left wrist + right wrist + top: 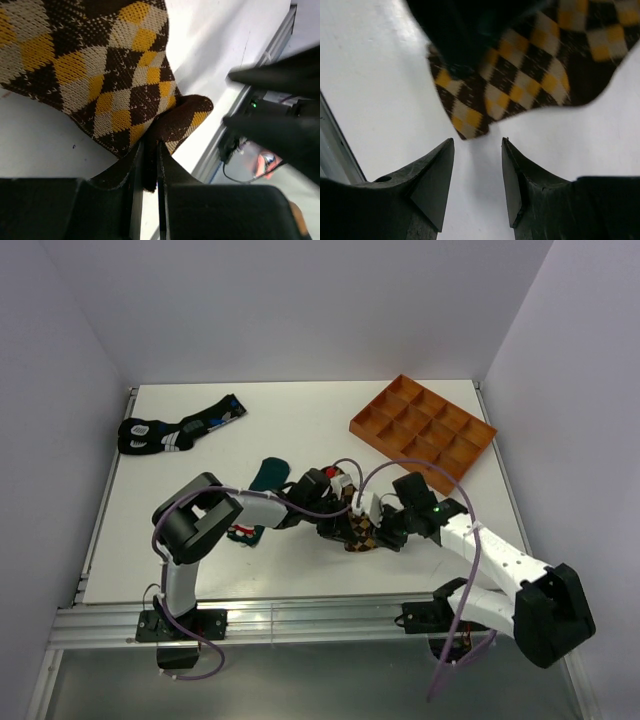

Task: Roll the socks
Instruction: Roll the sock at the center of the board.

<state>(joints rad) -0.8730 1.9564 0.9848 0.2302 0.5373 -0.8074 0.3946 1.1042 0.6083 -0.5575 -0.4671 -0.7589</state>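
The brown-and-black checkered sock (360,537) lies at the table's front middle, between my two grippers. My left gripper (150,146) is shut on its dark cuff edge (176,120); the checkered fabric (95,75) spreads away beyond the fingertips. In the top view the left gripper (336,524) is at the sock's left side. My right gripper (477,142) is open and empty, with the sock's corner (470,125) just ahead of its fingertips; it sits at the sock's right (386,532). The dark teal sock (268,475) lies partly under my left forearm, its red-and-white end (243,533) showing.
A black sock pair with blue and white marks (180,430) lies at the back left. An orange compartment tray (420,430) stands at the back right. The table's metal front rail (300,618) is close in front of the grippers. The right arm (280,115) shows in the left wrist view.
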